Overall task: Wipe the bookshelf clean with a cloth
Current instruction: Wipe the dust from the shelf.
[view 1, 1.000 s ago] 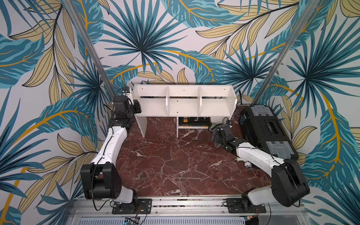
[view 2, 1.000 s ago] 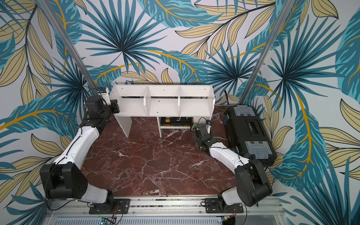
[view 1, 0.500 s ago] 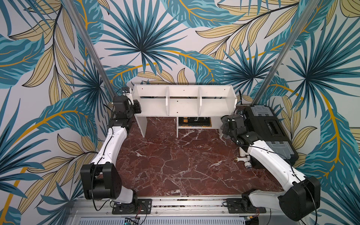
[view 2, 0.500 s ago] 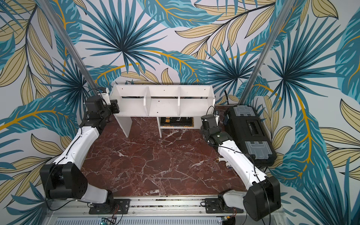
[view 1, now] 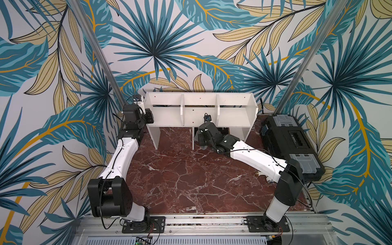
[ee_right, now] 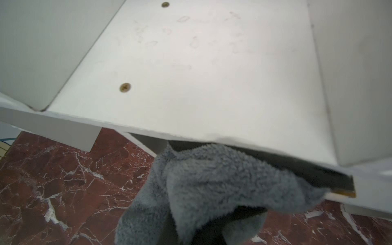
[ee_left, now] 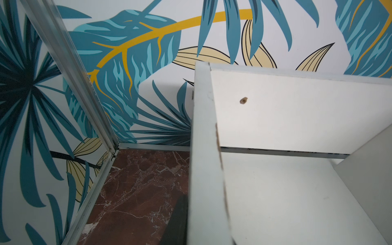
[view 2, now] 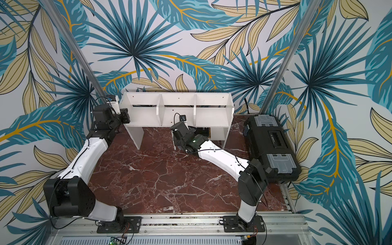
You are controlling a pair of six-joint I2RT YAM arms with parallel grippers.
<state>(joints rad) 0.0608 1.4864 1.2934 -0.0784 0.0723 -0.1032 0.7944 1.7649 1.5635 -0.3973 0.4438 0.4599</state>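
Observation:
The white bookshelf [view 1: 165,116] [view 2: 144,116] stands against the back wall. My left gripper [view 1: 149,115] [view 2: 125,113] is shut on its left end panel [ee_left: 203,148], with one dark finger [ee_left: 176,222] showing on the outer side. My right gripper [view 1: 204,132] is shut on the grey cloth [view 1: 199,139] [ee_right: 212,180], which hangs bunched over its fingers and hides them. The cloth sits at the front edge of the middle compartment's board [ee_right: 191,74], just below it. Faint smudges mark that board.
A long black toolbox [view 1: 290,144] [view 2: 269,140] lies along the right wall beside the shelf. A dark flat object [view 1: 224,129] sits in the lower cubby. A small white and brass piece [view 1: 269,180] lies on the red marble floor [view 1: 180,180] by the right arm.
My right arm has swung left with the cloth, from beside the toolbox to the front of the middle compartment. The left arm has not moved.

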